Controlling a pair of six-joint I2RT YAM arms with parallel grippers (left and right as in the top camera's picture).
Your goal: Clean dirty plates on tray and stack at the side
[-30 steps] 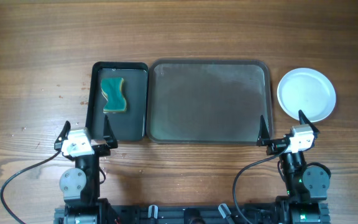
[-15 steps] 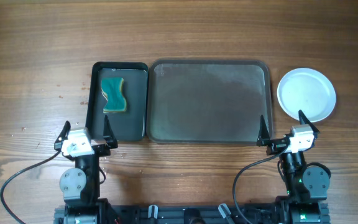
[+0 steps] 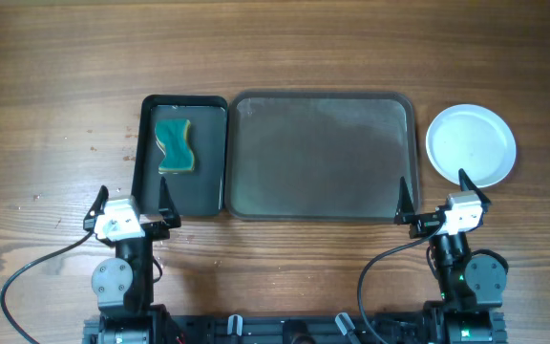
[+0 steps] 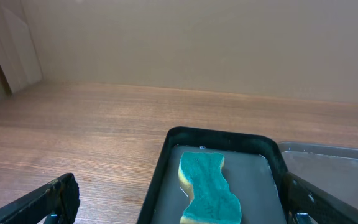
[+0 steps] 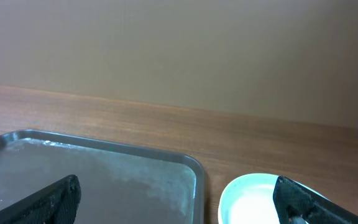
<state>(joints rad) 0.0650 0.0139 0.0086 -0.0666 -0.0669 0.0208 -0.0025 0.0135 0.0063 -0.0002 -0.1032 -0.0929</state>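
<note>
White plate (image 3: 471, 145), grey-green tray (image 3: 323, 153), teal sponge (image 3: 177, 145), black tray (image 3: 144, 153), brown wood-grain table (image 3: 65, 57).

No writing, label, brand, number or sign can be read in any view.

A wooden table (image 3: 55, 76) meets a plain beige wall (image 4: 197, 37), perhaps board.

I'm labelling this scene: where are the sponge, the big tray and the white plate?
sponge (image 3: 176, 145), overhead view, middle of its green top.
big tray (image 3: 321, 158), overhead view, bare floor at its centre.
white plate (image 3: 471, 145), overhead view, centre of its face.
</note>
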